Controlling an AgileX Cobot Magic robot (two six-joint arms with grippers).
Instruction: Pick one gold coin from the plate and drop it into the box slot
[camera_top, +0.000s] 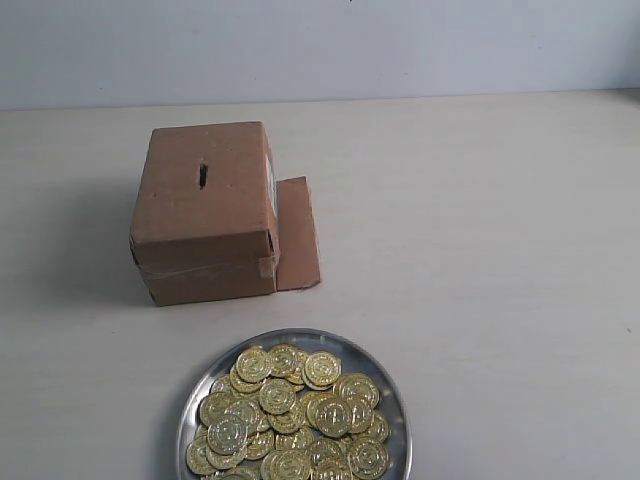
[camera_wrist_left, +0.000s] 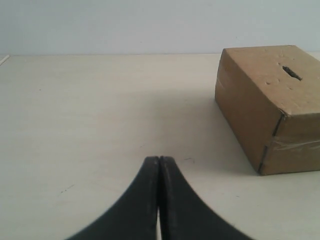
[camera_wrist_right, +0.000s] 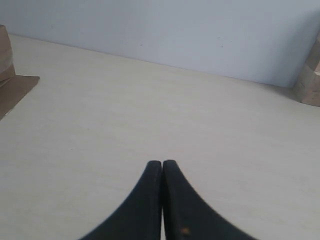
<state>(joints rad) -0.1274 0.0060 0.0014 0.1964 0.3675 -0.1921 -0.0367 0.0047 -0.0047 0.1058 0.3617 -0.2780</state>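
Note:
The silver plate (camera_top: 392, 392) lies at the near edge of the exterior view, heaped with several gold coins (camera_top: 278, 396). Behind it stands the brown cardboard box (camera_top: 205, 215), its dark slot (camera_top: 203, 176) in the top face and a loose flap (camera_top: 297, 233) lying on its right side. Neither arm shows in the exterior view. My left gripper (camera_wrist_left: 159, 159) is shut and empty, well above bare table, with the box (camera_wrist_left: 260, 95) and its slot (camera_wrist_left: 291, 73) off to its right. My right gripper (camera_wrist_right: 162, 163) is shut with nothing in it; the flap (camera_wrist_right: 15, 92) sits far off to one side.
The light wooden table (camera_top: 480, 220) stretches wide around the box and plate, ending at a pale wall (camera_top: 320, 45). A second piece of cardboard (camera_wrist_right: 310, 80) stands by the wall at the edge of the right wrist view.

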